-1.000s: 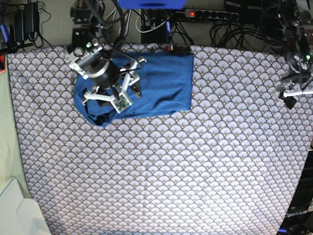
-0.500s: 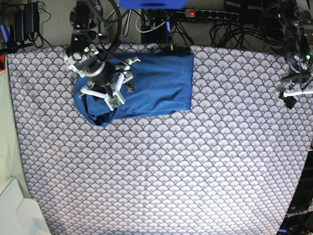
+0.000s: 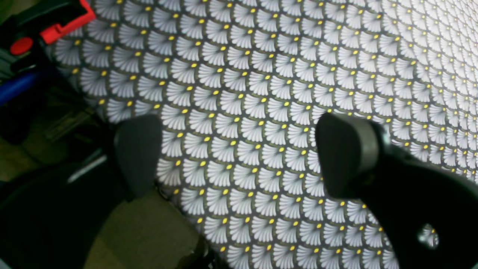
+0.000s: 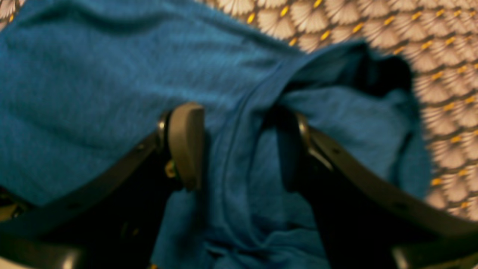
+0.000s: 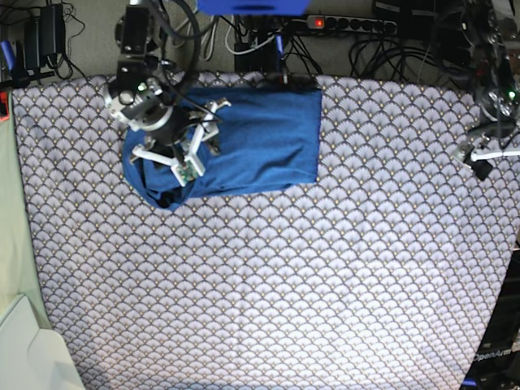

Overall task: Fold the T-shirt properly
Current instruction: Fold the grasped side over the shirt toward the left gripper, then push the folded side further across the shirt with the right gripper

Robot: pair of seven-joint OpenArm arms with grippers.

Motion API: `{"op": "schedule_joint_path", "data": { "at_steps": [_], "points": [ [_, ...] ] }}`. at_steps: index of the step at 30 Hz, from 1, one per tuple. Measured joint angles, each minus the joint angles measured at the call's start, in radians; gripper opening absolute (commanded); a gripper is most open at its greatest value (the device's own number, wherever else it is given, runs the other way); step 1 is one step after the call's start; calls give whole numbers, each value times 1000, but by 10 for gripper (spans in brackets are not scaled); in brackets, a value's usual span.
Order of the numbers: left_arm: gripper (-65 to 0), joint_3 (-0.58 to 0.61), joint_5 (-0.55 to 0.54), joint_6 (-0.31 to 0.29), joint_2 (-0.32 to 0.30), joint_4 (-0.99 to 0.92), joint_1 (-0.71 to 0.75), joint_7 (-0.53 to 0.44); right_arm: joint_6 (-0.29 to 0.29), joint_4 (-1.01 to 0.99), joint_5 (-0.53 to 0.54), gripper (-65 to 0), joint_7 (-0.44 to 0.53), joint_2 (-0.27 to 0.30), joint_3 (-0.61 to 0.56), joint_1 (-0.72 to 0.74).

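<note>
overhead, the t-shirt [image 5: 244, 138] lies as a compact blue rectangle at the far edge of the scallop-patterned tablecloth [image 5: 325, 284], directly under the right gripper [image 5: 185, 146], which hovers over the garment's rumpled end. from the right wrist view, that gripper's jaws stand apart with a raised ridge of blue fabric running up between them; one pad [image 4: 185, 144] sits beside the ridge and the other is partly buried behind cloth, so whether they touch it cannot be told for sure, and nothing looks pinched. beyond the fingertips, on the side away from the flat panel, a loose corner flops open onto the tablecloth. the left gripper [image 5: 481, 154] is well apart from the shirt, parked at the table's edge, its fingers [image 3: 345, 153] spread wide over bare pattern and holding nothing. the fold looks nearly done, with only this bunched end untidy. to do this step well, the right gripper would probably need to close on the ridge only, catching all layers at once, then draw it flat and square with the neat edges, without dragging the smooth panel out of line.
</note>
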Motion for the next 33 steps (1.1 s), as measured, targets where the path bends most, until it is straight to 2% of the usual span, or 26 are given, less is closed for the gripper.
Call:
{"op": "schedule_joint_path", "data": {
  "at_steps": [3, 6, 10, 11, 20, 26, 30, 33],
  "points": [
    [0, 0, 0, 0, 0, 0, 0, 0, 0, -6, 0, -344, 0, 0, 0, 1],
    [0, 0, 0, 0, 0, 0, 0, 0, 0, -6, 0, -412, 2, 0, 0, 1],
    [0, 0, 0, 0, 0, 0, 0, 0, 0, -6, 0, -627, 0, 0, -1, 9],
    [0, 0, 0, 0, 0, 0, 0, 0, 0, -6, 0, -650, -2, 0, -1, 11],
    [0, -1, 0, 0, 0, 0, 3, 0, 0, 45, -3, -650, -9, 0, -5, 3],
    [0, -1, 0, 0, 0, 1, 3, 0, -4, 167, 2, -650, -8, 0, -176, -44],
    [0, -3, 0, 0, -1, 1, 5, 0, -4, 173, -5, -650, -14, 2, -286, -58],
    [0, -3, -3, 0, -29, 1, 21, 1, -4, 169, -1, -650, -12, 3, -351, -59]
  ]
}}
